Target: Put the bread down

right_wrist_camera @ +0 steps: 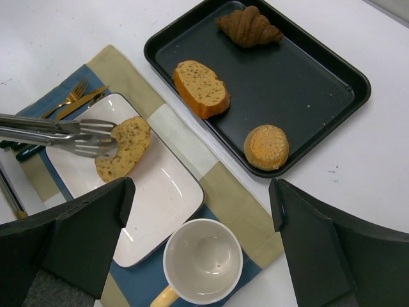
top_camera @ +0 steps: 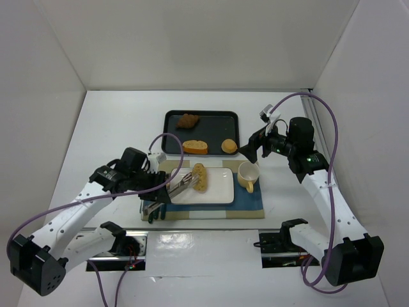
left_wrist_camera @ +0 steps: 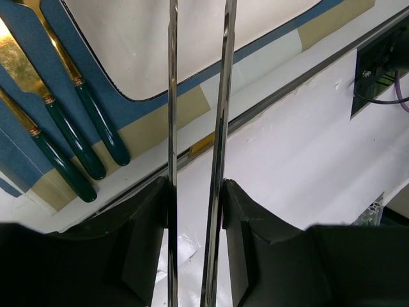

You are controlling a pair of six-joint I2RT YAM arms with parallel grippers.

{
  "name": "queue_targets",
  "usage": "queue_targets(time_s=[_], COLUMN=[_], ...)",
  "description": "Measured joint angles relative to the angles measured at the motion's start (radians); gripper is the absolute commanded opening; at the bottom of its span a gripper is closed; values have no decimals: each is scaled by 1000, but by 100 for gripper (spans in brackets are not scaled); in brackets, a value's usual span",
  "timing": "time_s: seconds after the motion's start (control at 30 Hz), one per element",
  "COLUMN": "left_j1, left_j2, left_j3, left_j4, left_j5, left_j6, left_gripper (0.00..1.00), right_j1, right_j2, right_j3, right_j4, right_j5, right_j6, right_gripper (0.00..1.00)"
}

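The bread (top_camera: 200,177), a pale speckled oval slice, is at the middle of the white plate (top_camera: 219,190); it also shows in the right wrist view (right_wrist_camera: 125,147) on that plate (right_wrist_camera: 163,201). My left gripper (top_camera: 162,190) (left_wrist_camera: 196,185) is shut on metal tongs (top_camera: 183,183) (left_wrist_camera: 221,96). The tongs (right_wrist_camera: 57,131) reach in from the left, their arms slightly apart, and their tips overlap the bread's left edge. I cannot tell if they still pinch it. My right gripper (top_camera: 254,148) (right_wrist_camera: 201,188) is open and empty, above the cup.
A cream cup (top_camera: 248,174) (right_wrist_camera: 203,261) stands right of the plate on the blue-and-tan placemat (top_camera: 246,208). The black tray (top_camera: 214,118) (right_wrist_camera: 300,83) behind holds a croissant (right_wrist_camera: 249,27), a golden loaf piece (right_wrist_camera: 201,87) and a round bun (right_wrist_camera: 266,146). Green-handled gold cutlery (left_wrist_camera: 64,121) lies left of the plate.
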Motion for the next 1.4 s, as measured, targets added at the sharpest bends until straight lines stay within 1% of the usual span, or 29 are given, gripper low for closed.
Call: queue_targets(time_s=[0.13, 0.43, 0.63, 0.8, 0.9, 0.97, 1.03, 1.17, 1.3, 1.4], left_j1=[0, 0, 0, 1, 36, 87, 148, 272, 388, 454], left_j2=[-27, -80, -165, -195, -155, -106, -18, 159, 283, 357], left_j3=[7, 62, 106, 122, 121, 121, 125, 166, 208, 219], left_j4=[-6, -47, -60, -30, 13, 53, 93, 124, 169, 196], left_j5=[-16, -92, -216, -370, -438, -469, -507, -548, -595, -624], left_j6=[-3, -27, -73, -126, -140, -153, -153, -132, -93, -61], left_gripper=[56, 56, 56, 55, 55, 53, 53, 53, 53, 53], right_j1=[0, 0, 0, 0, 0, 0, 0, 0, 0, 0], right_j2=[0, 0, 0, -2, -7, -11, -14, -16, -22, -24], right_j3=[0, 0, 0, 0, 0, 0, 0, 0, 0, 0], right_j4=[0, 0, 0, -2, -3, -3, -4, -6, -7, -8], right_j5=[0, -1, -3, -5, -8, -11, -15, -20, -21, -21], right_j6=[0, 0, 0, 0, 0, 0, 0, 0, -1, -6], right_gripper=[100, 100, 100, 100, 100, 100, 100, 100, 100, 100])
